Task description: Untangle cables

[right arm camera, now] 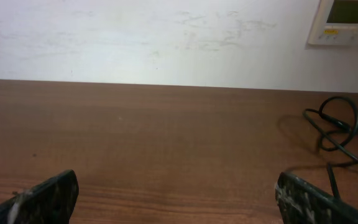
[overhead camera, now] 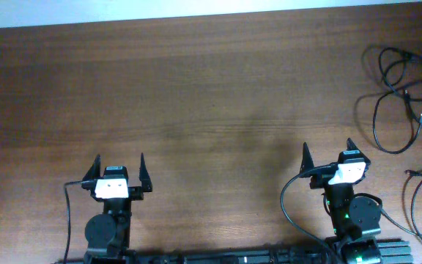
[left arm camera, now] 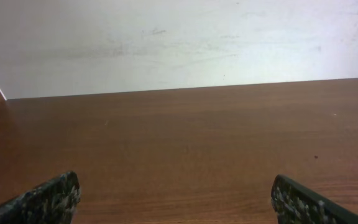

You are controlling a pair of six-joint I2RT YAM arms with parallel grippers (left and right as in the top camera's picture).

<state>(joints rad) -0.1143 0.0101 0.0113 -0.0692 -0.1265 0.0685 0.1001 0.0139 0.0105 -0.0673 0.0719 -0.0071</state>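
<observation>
The cables [overhead camera: 404, 89] lie in loose black loops at the far right of the wooden table [overhead camera: 211, 95], with a small plug at one end. Another thin black cord [overhead camera: 415, 174] curls at the right edge, nearer the front. My right gripper [overhead camera: 327, 150] stands open at the front right, well short of the loops and to their left. In the right wrist view the cables [right arm camera: 337, 126] lie ahead at the right, beyond the open gripper [right arm camera: 178, 186]. My left gripper [overhead camera: 119, 165] stands open at the front left, and the left wrist view shows only bare wood between its fingers [left arm camera: 176, 190].
A white wall rises behind the table's far edge, with a wall panel [right arm camera: 344, 22] at the upper right. A thicker black wire [overhead camera: 288, 198] arcs beside the right arm's base. Another runs beside the left arm's base [overhead camera: 69, 213].
</observation>
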